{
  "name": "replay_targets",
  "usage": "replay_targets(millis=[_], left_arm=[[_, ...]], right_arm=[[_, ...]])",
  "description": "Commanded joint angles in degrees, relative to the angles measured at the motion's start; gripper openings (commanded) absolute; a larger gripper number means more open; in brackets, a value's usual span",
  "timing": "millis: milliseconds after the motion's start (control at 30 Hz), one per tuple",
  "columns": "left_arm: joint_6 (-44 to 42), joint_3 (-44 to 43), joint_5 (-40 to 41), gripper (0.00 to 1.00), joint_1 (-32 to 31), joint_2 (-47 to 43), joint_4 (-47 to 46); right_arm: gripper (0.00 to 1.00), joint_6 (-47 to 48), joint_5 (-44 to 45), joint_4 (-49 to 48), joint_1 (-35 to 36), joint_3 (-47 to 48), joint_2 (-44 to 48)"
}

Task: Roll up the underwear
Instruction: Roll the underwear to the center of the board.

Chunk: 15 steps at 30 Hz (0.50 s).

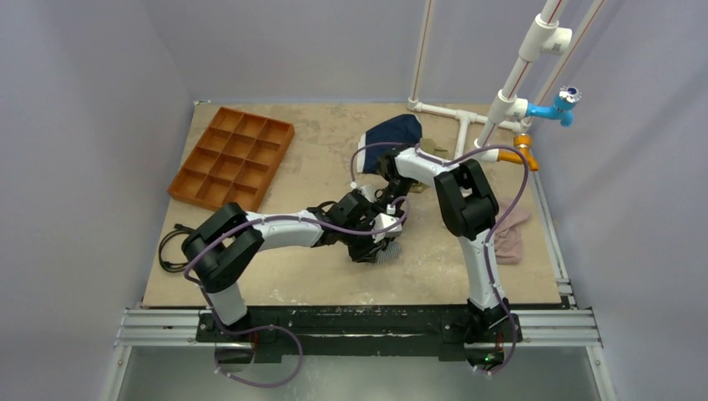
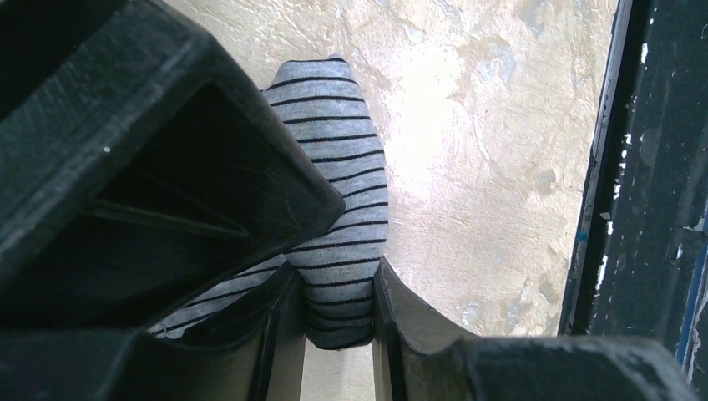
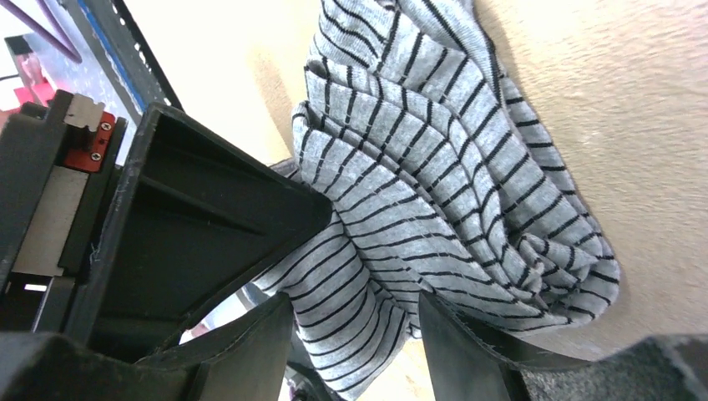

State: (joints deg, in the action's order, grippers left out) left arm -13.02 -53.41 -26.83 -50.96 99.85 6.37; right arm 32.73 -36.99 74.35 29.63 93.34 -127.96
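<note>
Left arm (image 1: 275,227): elbow folded, forearm stretched rightward, low over the surface (image 1: 317,280).
Left fingers (image 2: 386,292): nearly closed, a fold of the underwear (image 2: 334,167) pinched between them.
Right arm (image 1: 463,200): doubled back leftward, wrist turned down.
Right fingers (image 3: 438,326): held partly apart, bunched stripes loose between them.
Underwear: crumpled mid-surface, toward the near edge.
Room: enclosed by grey walls (image 1: 92,125).

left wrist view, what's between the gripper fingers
The underwear: its striped cloth fills the gap between the left gripper fingers, touching both, in the left wrist view.
</note>
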Motion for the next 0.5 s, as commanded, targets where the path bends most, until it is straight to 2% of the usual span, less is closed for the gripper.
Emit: replay_targets(millis=[0,267,467], left_arm=[[1.37,-0.10,-0.23,0.00,1.33,3.06,2.42],[3.58,0.02,-7.98,0.00,7.80,2.94,3.26],[3.53,-0.02,-11.32,0.00,9.12,3.69,2.91]], right_arm=[[0.60,2.33,2.63,-9.40,0.13,0.64,2.97],[0.65,1.16,3.73,-9.22,-1.55,2.09,5.51],[0.64,-1.34,4.29,-11.80,-2.24,2.03,6.98]])
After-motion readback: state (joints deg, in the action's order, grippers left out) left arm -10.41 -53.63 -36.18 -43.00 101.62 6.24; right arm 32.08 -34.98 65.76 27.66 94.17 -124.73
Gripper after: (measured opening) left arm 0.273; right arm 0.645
